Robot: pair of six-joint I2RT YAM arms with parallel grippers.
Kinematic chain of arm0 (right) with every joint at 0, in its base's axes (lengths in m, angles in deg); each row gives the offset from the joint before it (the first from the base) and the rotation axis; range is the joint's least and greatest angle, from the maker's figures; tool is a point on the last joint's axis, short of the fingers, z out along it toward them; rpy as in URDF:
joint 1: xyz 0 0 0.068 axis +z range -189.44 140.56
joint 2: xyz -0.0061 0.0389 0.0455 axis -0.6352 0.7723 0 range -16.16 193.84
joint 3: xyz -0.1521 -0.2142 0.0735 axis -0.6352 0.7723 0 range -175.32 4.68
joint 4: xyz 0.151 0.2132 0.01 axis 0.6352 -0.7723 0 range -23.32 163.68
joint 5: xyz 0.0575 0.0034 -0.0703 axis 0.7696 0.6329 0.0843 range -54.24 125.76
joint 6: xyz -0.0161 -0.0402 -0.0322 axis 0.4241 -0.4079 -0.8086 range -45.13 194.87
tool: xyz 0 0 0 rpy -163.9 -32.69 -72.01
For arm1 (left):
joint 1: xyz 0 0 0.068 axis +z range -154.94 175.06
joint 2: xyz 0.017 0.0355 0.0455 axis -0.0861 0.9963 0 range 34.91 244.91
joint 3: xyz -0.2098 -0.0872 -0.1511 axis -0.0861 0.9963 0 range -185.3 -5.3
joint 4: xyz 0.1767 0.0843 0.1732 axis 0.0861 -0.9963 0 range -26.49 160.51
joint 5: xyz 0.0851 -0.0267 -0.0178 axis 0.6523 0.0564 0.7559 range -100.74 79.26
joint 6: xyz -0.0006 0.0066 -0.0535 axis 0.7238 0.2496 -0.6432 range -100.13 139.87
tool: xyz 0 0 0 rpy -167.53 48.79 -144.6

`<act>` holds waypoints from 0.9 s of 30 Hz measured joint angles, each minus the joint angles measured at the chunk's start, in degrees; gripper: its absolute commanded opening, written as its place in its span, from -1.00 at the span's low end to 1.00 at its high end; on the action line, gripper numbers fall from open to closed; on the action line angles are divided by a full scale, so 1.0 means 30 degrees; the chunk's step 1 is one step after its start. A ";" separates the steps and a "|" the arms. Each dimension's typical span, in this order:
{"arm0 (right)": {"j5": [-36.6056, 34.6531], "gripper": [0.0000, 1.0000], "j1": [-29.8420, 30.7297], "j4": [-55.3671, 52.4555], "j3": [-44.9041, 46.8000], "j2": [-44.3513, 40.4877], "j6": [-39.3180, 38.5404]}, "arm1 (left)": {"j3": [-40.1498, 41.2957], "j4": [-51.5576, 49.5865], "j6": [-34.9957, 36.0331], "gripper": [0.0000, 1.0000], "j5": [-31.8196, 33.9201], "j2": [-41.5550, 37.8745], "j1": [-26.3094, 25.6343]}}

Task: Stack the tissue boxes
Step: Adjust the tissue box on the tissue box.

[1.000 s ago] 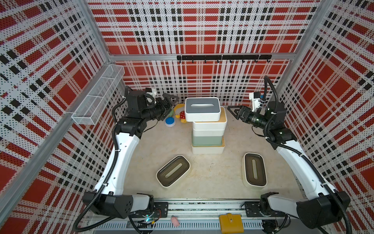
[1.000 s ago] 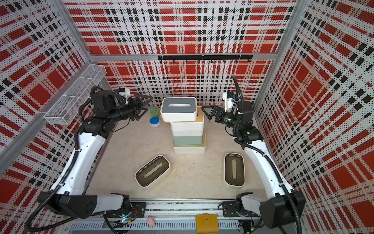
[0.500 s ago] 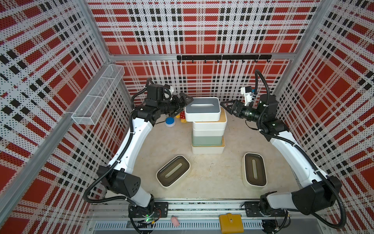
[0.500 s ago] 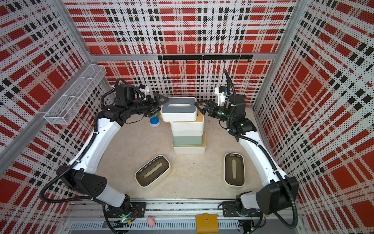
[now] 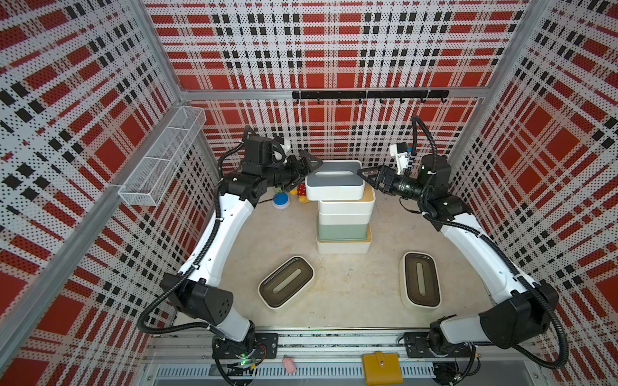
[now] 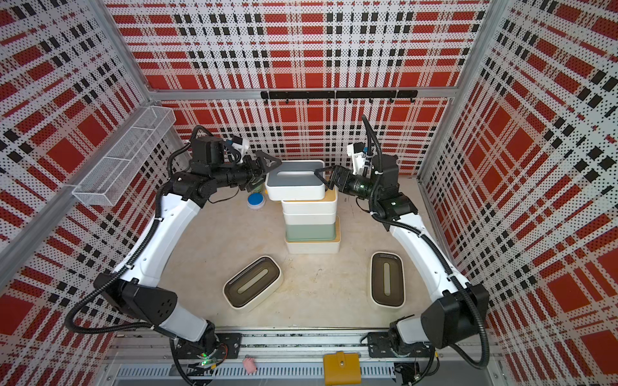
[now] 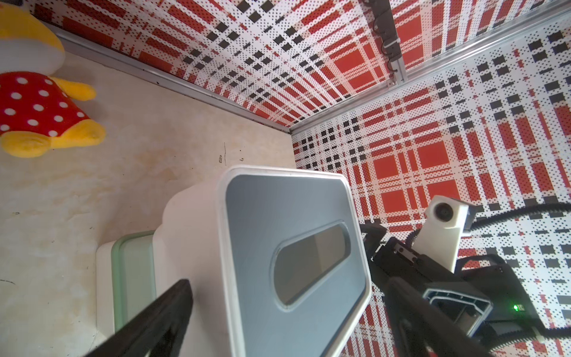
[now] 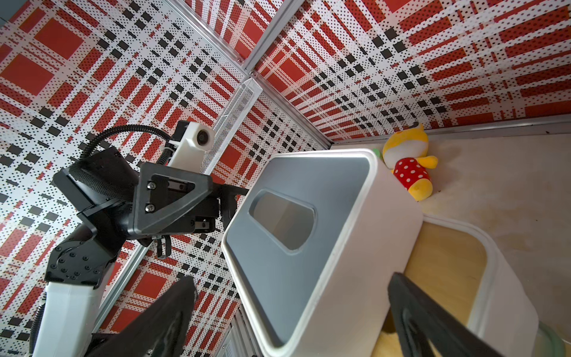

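A stack of tissue boxes (image 5: pixel 344 217) stands at the back middle of the table. Its top box, white with a grey lid (image 5: pixel 334 182) (image 6: pixel 296 183), sits shifted leftward on a bamboo lid (image 5: pixel 366 197). My left gripper (image 5: pixel 306 172) (image 7: pixel 287 309) is open, with the top box's left end between its jaws. My right gripper (image 5: pixel 368 178) (image 8: pixel 292 292) is open around the right end, with gaps showing beside both fingers. Two loose tissue boxes with dark-brown lids lie nearer the front, one at the left (image 5: pixel 286 282) and one at the right (image 5: pixel 419 284).
A yellow plush toy in a red dotted dress (image 5: pixel 302 192) and a blue disc (image 5: pixel 280 200) lie left of the stack. A wire basket (image 5: pixel 164 157) hangs on the left wall. A yellow wallet (image 5: pixel 381 367) sits on the front rail.
Both arms have swung inward from the sides, and each open gripper now straddles an end of the top box. The stack has not moved.
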 measured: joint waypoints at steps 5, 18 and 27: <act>0.0007 0.99 -0.0015 0.0000 0.0000 0.0000 0.0007 | -0.0415 0.0000 0.0036 0.99 -0.0022 0.0342 -0.0437; -0.0743 0.99 0.0000 0.0073 0.0663 -0.0561 0.0007 | -0.0780 -0.0087 0.0197 0.99 -0.0007 0.0423 -0.0831; -0.1479 1.00 0.0000 -0.0015 0.1195 -0.1268 0.0007 | -0.0882 -0.0095 0.0342 0.99 -0.0007 0.0423 -0.1239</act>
